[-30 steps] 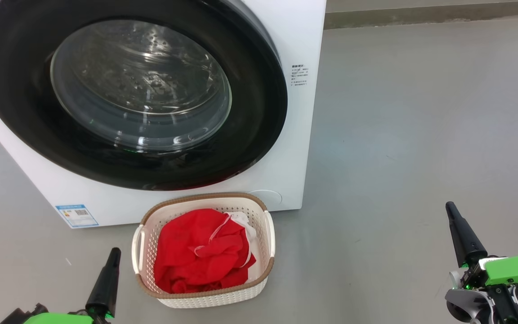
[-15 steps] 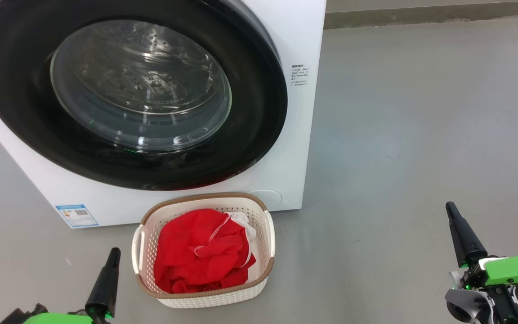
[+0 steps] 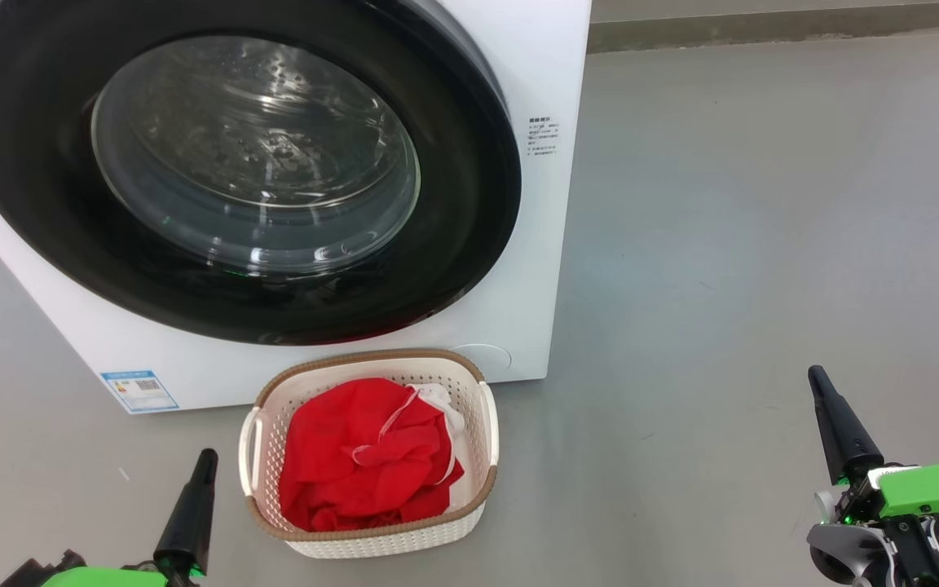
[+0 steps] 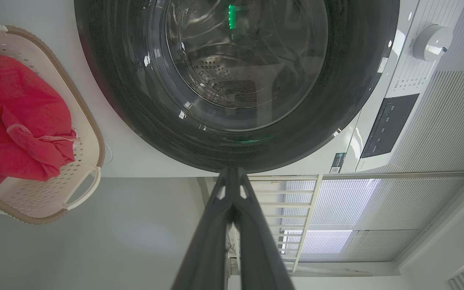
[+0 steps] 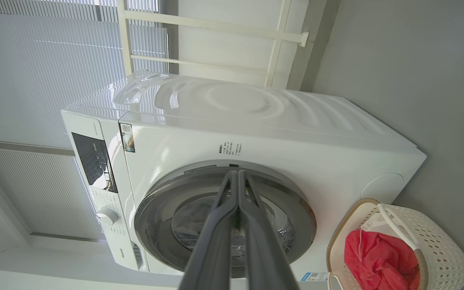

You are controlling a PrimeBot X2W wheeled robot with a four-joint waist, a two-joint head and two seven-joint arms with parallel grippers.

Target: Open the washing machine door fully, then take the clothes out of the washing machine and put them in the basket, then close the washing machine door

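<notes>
The white washing machine (image 3: 535,204) fills the upper left of the head view, and its black-rimmed washing machine door (image 3: 453,204) lies closed flat against the front. Through the glass I see bare steel drum. On the floor in front stands the cream basket (image 3: 482,424) holding the red clothes (image 3: 363,456) and a bit of white cloth (image 3: 445,403). My left gripper (image 3: 207,456) is shut and empty, just left of the basket. Far to the right, my right gripper (image 3: 817,377) is also shut and empty. The wrist views show the door (image 4: 115,100) (image 5: 300,225), basket (image 4: 91,133) (image 5: 441,245) and clothes (image 4: 18,117) (image 5: 377,262).
Grey floor (image 3: 763,244) stretches open to the right of the machine. A wall base runs along the far edge (image 3: 763,28). The machine's control panel and knob (image 4: 431,40) sit above the door. Blinds and a white window frame (image 5: 216,28) stand behind the machine.
</notes>
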